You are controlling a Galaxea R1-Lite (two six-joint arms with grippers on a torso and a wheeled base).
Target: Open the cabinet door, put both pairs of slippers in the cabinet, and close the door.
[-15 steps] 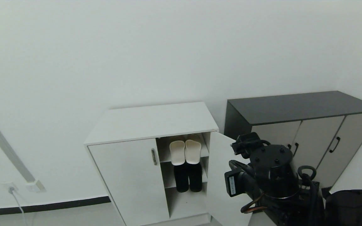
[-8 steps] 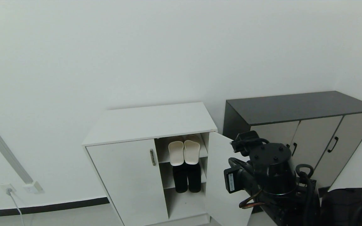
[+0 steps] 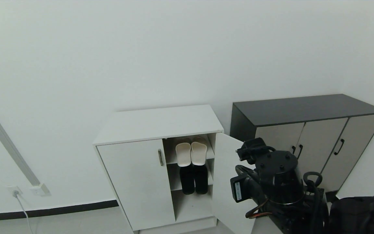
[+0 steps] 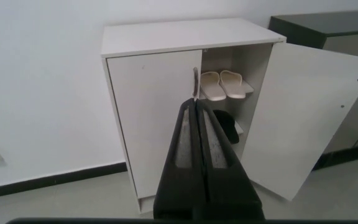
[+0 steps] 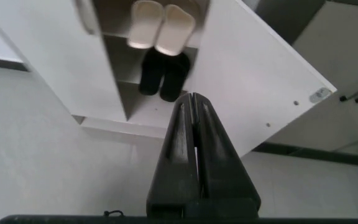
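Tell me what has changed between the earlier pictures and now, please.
Only the camera moved: the whole head view shifted a little. The white slippers and the black slippers stay on their shelves in the cabinet; its right door stays open, its left door shut.

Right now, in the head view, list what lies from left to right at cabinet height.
socket → closed door → handle → white slippers above black slippers → open door → dark cabinet
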